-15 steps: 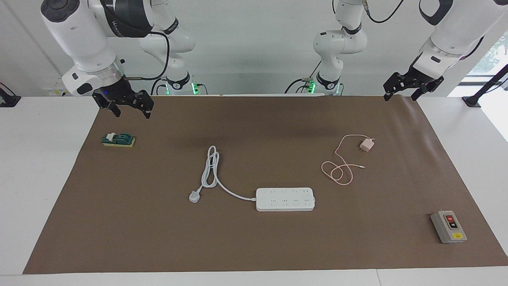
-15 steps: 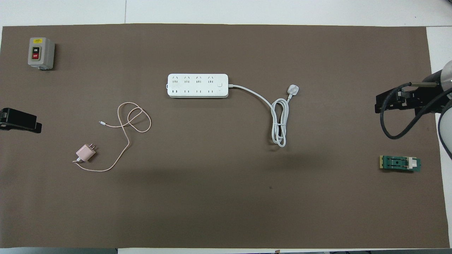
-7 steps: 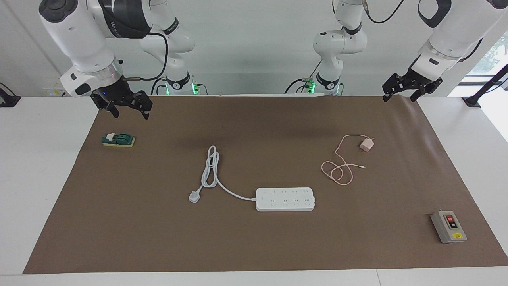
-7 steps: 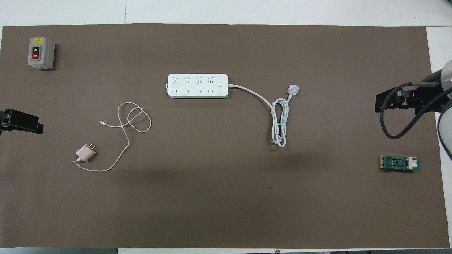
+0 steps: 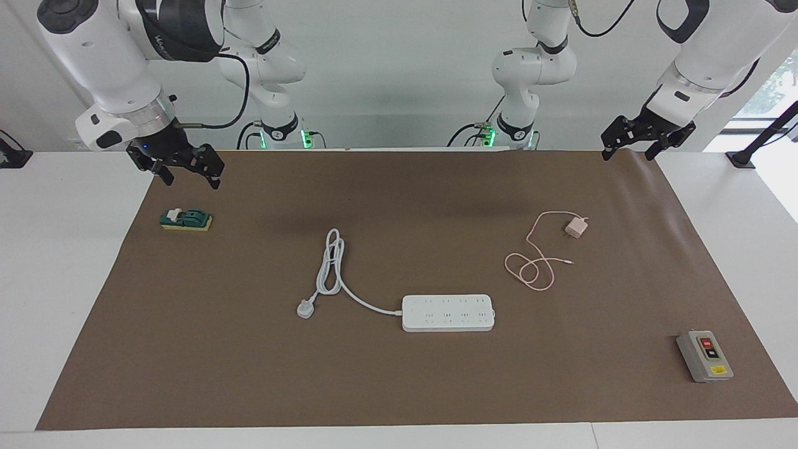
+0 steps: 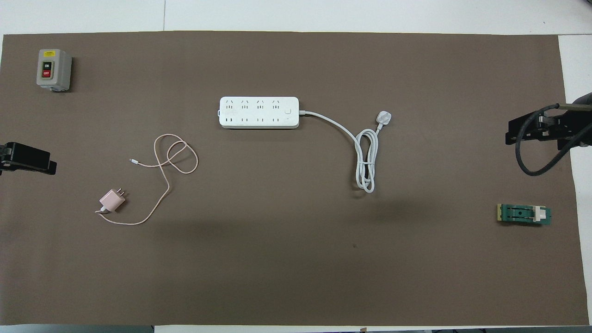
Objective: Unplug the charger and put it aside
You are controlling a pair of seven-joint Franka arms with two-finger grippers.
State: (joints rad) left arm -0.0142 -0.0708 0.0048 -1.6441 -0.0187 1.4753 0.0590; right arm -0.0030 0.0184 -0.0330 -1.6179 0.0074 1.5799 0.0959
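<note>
The pale pink charger lies on the brown mat, prongs bare and plugged into nothing. It also shows in the overhead view. Its thin pink cable loops beside it toward the white power strip. The charger is nearer to the robots than the strip and toward the left arm's end. My left gripper hangs open and empty over the mat's corner at that end. My right gripper is open and empty, raised over the mat's edge at the right arm's end.
The strip's thick white cord and plug lie coiled toward the right arm's end. A green block sits under the right gripper's area. A grey box with red and black buttons stands at the left arm's end.
My right gripper has drifted outward toward the right arm's end of the mat. The left gripper has barely moved. The charger and strip lie as before.
</note>
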